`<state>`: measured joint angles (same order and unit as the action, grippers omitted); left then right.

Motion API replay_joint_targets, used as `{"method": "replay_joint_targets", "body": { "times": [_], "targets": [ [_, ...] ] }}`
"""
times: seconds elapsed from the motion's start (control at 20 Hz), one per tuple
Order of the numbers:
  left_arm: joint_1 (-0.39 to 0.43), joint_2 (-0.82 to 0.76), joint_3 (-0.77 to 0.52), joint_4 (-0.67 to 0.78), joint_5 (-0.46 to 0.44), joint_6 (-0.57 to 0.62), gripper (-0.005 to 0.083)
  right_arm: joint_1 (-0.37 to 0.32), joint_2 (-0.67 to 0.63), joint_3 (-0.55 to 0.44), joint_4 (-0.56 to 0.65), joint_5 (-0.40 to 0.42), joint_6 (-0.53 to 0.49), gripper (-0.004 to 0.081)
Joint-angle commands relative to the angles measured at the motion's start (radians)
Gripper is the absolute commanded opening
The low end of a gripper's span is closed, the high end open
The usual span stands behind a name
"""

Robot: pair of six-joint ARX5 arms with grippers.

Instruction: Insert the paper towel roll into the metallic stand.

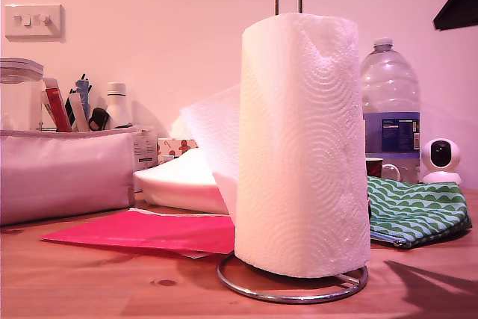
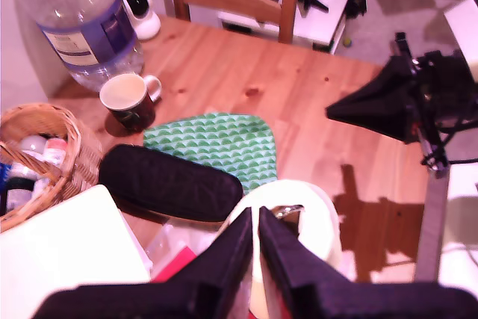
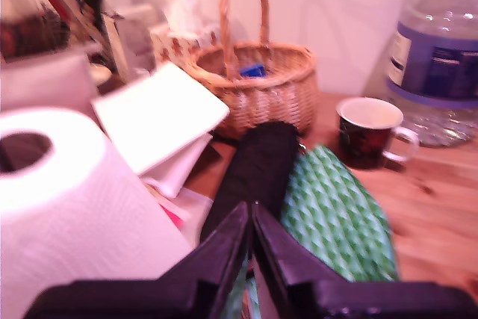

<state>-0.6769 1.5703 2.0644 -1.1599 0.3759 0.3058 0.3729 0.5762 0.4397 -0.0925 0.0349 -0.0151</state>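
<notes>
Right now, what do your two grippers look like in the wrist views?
My first gripper has two matte black fingers, wedge-shaped and tapering to narrow tips. My second gripper looks the same: black, smooth, pointed fingers. I see no markings or cables on either.

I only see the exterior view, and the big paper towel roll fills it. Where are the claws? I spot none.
Observer: My first claw hangs above the paper towel roll, shut and holding nothing.
Operator: And the other one?
Observer: My second claw is beside the roll, also shut and empty, pointing towards a green cloth.
Operator: What hides behind the roll?
Observer: A wicker basket with a tall handle stands near the wall.
</notes>
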Motion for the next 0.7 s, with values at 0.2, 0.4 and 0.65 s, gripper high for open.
{"method": "replay_joint_targets", "body": {
  "times": [0.2,0.4,0.65],
  "targets": [
    [0.016,-0.213,-0.391,0.307,0.003,-0.061,0.0015,-0.001,-0.063,0.007,-0.027,0.028,-0.011,-0.0011],
    [0.016,-0.362,-0.656,0.544,-0.061,-0.119,0.0015,-0.001,-0.097,0.007,-0.027,0.027,-0.008,-0.0011],
    [0.055,-0.474,-0.929,0.745,-0.109,-0.172,0.0015,-0.003,-0.104,0.007,-0.032,0.029,-0.020,-0.0011]
  ]
}}
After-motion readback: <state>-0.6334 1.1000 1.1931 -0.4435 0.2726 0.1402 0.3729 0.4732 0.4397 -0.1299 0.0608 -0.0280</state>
